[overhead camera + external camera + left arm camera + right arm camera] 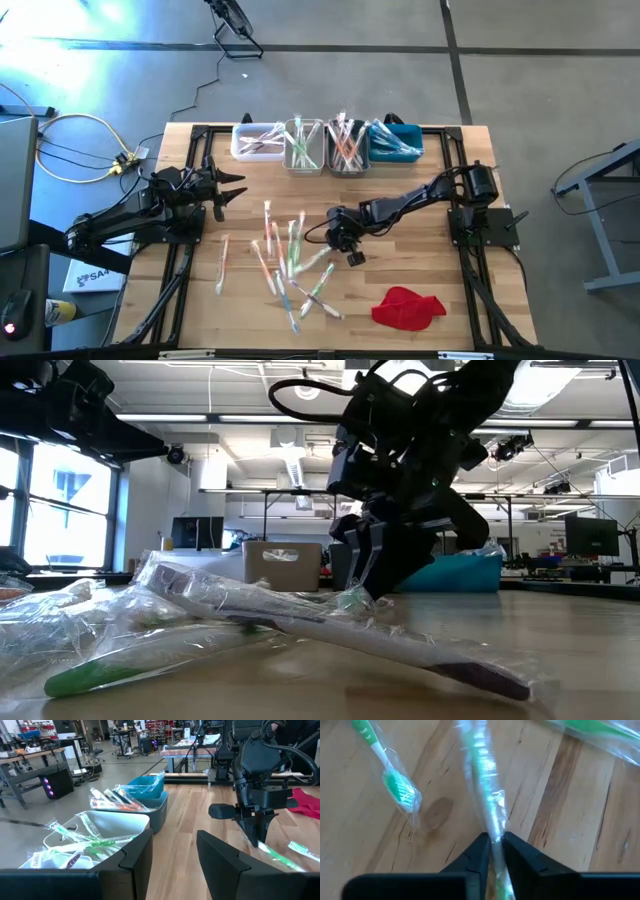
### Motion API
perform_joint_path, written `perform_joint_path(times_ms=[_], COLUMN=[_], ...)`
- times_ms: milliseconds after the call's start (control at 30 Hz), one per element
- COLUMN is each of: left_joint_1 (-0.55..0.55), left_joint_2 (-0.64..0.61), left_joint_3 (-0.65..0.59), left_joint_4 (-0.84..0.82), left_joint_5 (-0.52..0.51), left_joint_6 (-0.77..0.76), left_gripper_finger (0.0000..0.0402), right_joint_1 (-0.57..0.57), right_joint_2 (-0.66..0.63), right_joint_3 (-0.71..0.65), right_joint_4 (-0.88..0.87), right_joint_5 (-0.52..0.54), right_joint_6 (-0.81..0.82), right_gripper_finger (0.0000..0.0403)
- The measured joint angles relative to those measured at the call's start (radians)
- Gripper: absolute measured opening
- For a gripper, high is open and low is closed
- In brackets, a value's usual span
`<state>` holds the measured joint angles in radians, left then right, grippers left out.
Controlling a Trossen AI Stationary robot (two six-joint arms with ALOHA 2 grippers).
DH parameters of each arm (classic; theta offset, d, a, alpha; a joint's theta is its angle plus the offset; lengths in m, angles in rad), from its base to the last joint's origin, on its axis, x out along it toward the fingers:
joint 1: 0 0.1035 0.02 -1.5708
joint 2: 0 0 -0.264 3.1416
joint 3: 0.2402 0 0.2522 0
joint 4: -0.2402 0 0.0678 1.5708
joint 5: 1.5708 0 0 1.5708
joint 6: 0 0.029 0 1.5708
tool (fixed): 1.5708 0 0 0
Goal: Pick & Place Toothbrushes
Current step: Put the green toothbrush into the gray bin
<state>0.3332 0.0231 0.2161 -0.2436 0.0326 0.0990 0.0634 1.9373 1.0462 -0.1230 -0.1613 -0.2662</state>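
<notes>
Several wrapped toothbrushes (285, 262) lie scattered on the wooden table's middle. My right gripper (337, 240) reaches in from the right, slanting down at the pile's right side, and is shut on a green-handled toothbrush (479, 765) in a clear wrapper. Another green toothbrush (395, 782) lies flat beside it. In the low view the right gripper (383, 588) stands just over the wood behind a crumpled wrapper. My left gripper (232, 190) waits open at the table's left, pointing level toward the right, with nothing between its fingers (142, 845). My right gripper pinches the green toothbrush, wrapper and all, between its two fingertips (481, 849) at a point along the handle (495, 831). The fingers slant down from the table's right side. The toothbrush runs on away from the fingers, low over the boards; whether it is clear of them I cannot tell.
Along the far edge stand a white bin (257, 140), a beige bin (303, 146), a grey bin (347, 146) and a blue bin (396, 141), each holding toothbrushes. A red cloth (408, 307) lies near the front right. Bare wood shows between pile and bins.
</notes>
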Motion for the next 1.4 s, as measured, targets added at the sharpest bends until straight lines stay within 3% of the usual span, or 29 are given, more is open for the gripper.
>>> perform_joint_path(times_ms=[167, 567, 967, 1400], left_joint_1=[0.0, 0.0, 0.0, 0.0], left_joint_2=[0.0, 0.0, 0.0, 0.0], left_joint_3=[0.0, 0.0, 0.0, 0.0], left_joint_4=[0.0, 0.0, 0.0, -0.013], left_joint_5=[0.0, 0.0, 0.0, 0.001], left_joint_6=[0.0, 0.0, 0.0, 0.0], left_gripper_finger=[0.015, 0.015, 0.015, 0.015], right_joint_1=[-0.001, -0.002, -0.001, 0.004], right_joint_2=[0.0, -0.087, -0.293, -0.587], right_joint_3=[0.0, -0.004, -0.002, 0.0], right_joint_4=[0.0, -0.055, -0.109, -0.247], right_joint_5=[0.002, 0.03, 0.204, 0.391], right_joint_6=[-0.001, -0.046, -0.034, 0.188], right_gripper_finger=[0.0019, 0.0017, 0.0018, 0.0017])
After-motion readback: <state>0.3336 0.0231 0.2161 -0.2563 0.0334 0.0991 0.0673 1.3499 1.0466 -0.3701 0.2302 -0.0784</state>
